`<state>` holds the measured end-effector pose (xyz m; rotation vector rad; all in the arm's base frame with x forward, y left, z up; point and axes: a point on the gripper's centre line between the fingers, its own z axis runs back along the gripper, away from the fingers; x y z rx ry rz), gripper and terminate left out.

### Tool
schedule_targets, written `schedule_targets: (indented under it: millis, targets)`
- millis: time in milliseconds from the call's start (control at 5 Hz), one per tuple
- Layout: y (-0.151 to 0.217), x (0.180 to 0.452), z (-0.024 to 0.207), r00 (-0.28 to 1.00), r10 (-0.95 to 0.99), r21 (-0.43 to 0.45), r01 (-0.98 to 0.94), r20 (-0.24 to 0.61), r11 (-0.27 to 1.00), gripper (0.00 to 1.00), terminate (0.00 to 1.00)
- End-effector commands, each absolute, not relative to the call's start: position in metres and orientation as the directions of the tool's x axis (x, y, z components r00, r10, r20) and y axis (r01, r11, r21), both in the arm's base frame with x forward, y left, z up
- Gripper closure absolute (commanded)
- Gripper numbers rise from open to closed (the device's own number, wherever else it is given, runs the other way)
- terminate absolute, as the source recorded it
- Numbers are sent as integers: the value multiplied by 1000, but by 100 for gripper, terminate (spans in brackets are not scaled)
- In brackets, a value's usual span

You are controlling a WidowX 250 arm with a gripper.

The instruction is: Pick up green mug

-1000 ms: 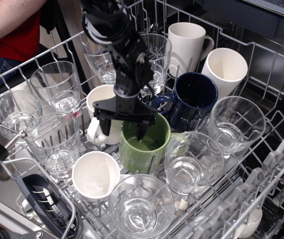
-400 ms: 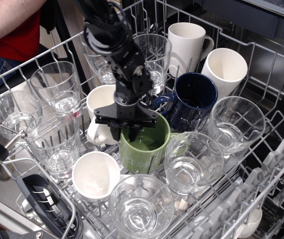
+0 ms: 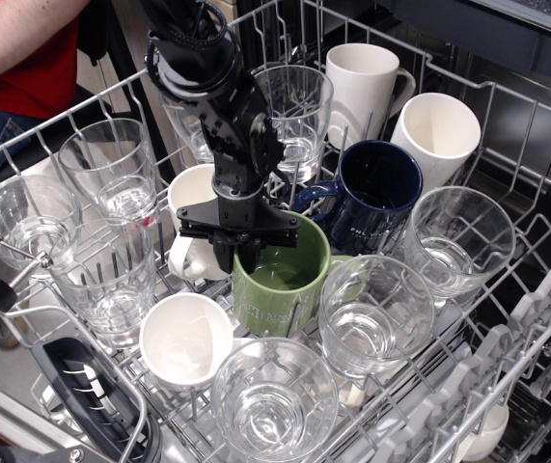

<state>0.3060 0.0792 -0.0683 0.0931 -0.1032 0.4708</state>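
Note:
The green mug [image 3: 285, 294] stands upright in the middle of the dishwasher rack [image 3: 536, 183], pale lettering on its side and its handle toward the right. My gripper [image 3: 236, 258] comes down from above at the mug's left rim. Its two fingers are drawn close together, one inside the mug and one outside, pinching the rim wall. The mug still rests in the rack.
A dark navy mug [image 3: 379, 193] sits just behind right, a white mug [image 3: 190, 198] just left, another white mug [image 3: 186, 340] in front left, and two white mugs [image 3: 362, 82] at the back. Several clear glasses [image 3: 371, 318] crowd all around. A person in red [image 3: 24, 48] stands at far left.
The fingers stood wide apart over the mug; they have closed inward onto its left rim. The arm shifted slightly left. The mug has not moved.

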Motion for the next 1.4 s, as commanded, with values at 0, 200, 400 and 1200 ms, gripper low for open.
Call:
schedule_targets:
  millis: [0, 200, 400, 1200]
  targets:
    - [90, 317, -2, 864, 495, -28, -494, 97, 869, 100, 0]
    - [90, 312, 28, 873, 483, -75, -479, 61, 875, 100, 0]
    - [94, 311, 52, 872, 487, -128, -478, 46, 869, 100, 0]
    - [90, 297, 153, 898, 430, -82, -438, -93, 895, 100, 100]
